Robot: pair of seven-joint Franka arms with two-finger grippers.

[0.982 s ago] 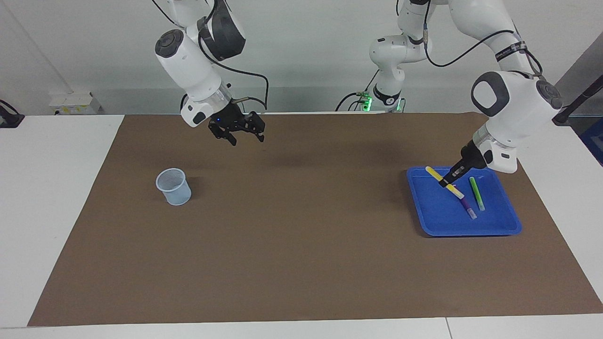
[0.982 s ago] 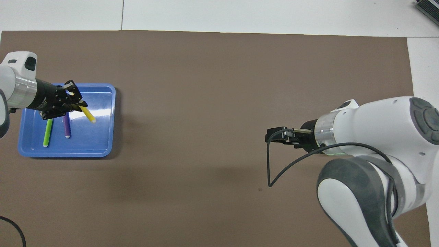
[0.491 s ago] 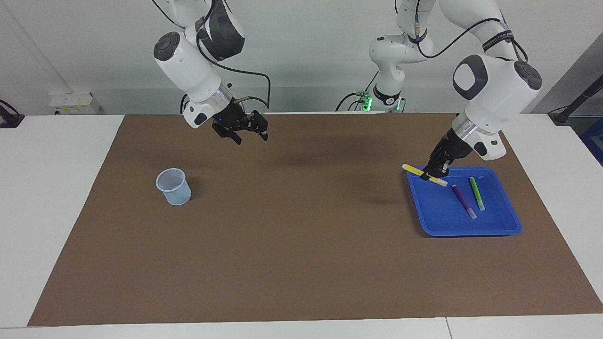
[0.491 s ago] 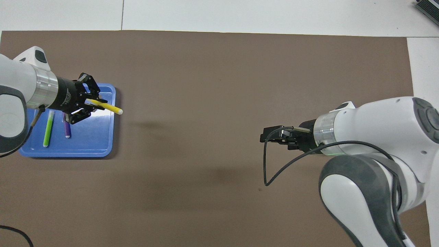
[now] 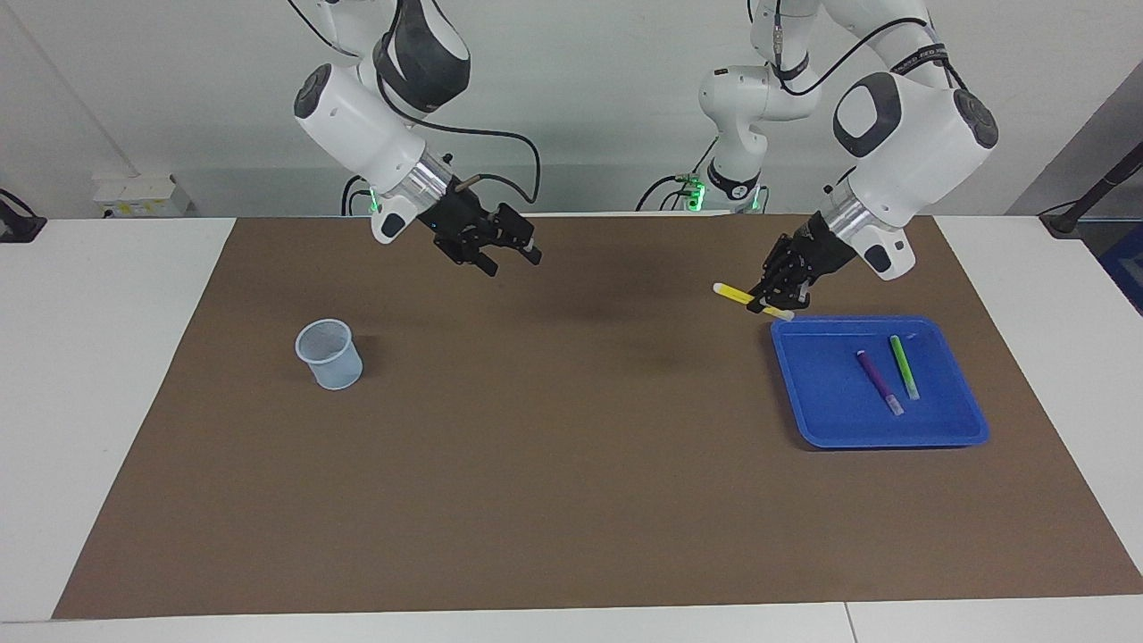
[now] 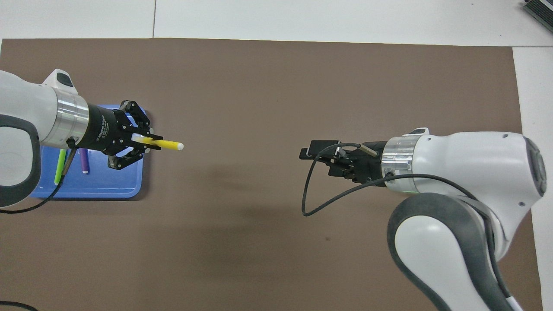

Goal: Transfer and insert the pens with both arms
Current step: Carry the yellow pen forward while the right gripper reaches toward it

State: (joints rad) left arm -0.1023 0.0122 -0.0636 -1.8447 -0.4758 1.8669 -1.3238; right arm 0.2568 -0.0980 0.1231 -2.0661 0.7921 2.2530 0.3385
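Note:
My left gripper (image 5: pixel 770 299) (image 6: pixel 144 142) is shut on the yellow pen (image 5: pixel 739 294) (image 6: pixel 166 144), held level in the air over the mat just off the blue tray's edge, whitish cap pointing back toward the tray. The purple pen (image 5: pixel 880 381) (image 6: pixel 84 162) and the green pen (image 5: pixel 903 366) (image 6: pixel 58 165) lie side by side in the blue tray (image 5: pixel 830 420) (image 6: pixel 108 188). My right gripper (image 5: pixel 507 252) (image 6: pixel 317 153) hangs open and empty over the mat's middle, its fingers turned toward the yellow pen.
A pale plastic cup (image 5: pixel 329 354) stands upright on the brown mat (image 5: pixel 554 482) toward the right arm's end. My left arm's white base with green lights (image 5: pixel 737 134) stands at the robots' edge. A black cable (image 6: pixel 311 194) loops under my right wrist.
My left gripper has lifted the yellow pen out of the tray and carried it toward the table's middle, turning it level. My right gripper has moved toward the middle too.

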